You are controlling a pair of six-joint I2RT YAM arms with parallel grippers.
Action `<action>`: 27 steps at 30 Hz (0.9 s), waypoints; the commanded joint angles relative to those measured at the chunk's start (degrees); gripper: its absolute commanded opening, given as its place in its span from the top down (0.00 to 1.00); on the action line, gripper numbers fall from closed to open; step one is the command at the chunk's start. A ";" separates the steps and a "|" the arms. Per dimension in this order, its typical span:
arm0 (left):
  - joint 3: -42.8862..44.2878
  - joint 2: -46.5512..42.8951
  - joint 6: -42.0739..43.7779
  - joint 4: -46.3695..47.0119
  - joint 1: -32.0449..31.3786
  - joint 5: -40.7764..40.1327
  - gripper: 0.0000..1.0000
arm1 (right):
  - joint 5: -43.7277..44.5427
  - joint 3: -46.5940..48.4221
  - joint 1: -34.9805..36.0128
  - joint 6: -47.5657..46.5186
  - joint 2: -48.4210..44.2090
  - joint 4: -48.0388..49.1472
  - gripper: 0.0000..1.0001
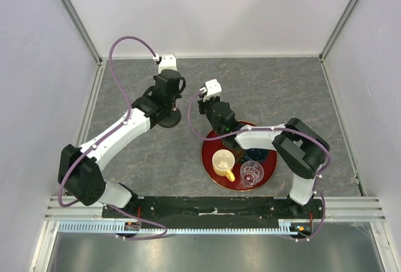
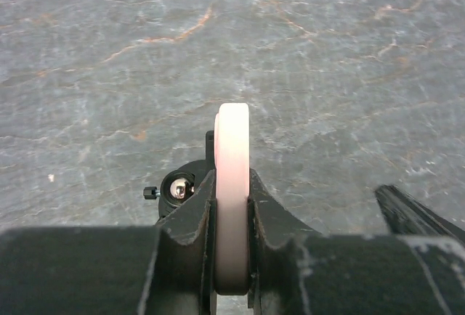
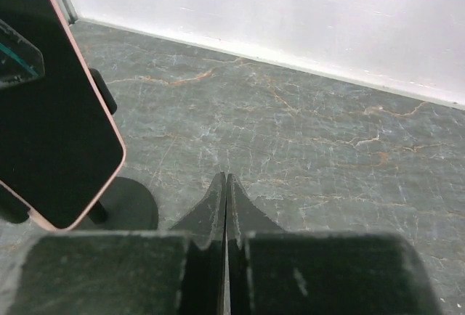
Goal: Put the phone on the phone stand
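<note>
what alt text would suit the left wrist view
The left gripper clamps the phone, seen edge-on as an upright pink strip. Just beyond it to the left is the black head of the stand with a shiny ball joint, against a grey marbled table.

Surface: flat grey stone-patterned table (image 1: 282, 90) with thin rust-coloured veins, closed in by pale walls at the back and both sides. Landmark: round dark-red tray (image 1: 208, 150), which sat directly on the stone. The small black phone stand (image 1: 171, 121) stood on the table behind and to the left of the tray, near its rim but apart from it, with its round disc base flat on the stone. A long black mounting bar (image 1: 213, 208) lay along the table edge, just in front of the tray.
</note>
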 commanded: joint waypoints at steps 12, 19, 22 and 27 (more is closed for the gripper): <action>-5.49 -5.55 10.67 -6.32 1.22 10.89 0.98 | -42.54 2.11 -11.28 7.10 -6.18 -8.47 0.46; -5.15 -10.64 13.48 -10.71 1.22 25.75 0.98 | -68.93 7.90 -16.04 4.92 -1.17 -12.33 0.25; -4.88 -12.75 15.24 -12.82 1.22 33.75 0.98 | -75.18 8.00 -16.12 5.00 0.06 -9.00 0.22; -8.04 -18.38 17.09 -13.53 1.22 35.07 0.98 | -78.78 8.44 -15.77 6.75 1.29 -5.58 0.18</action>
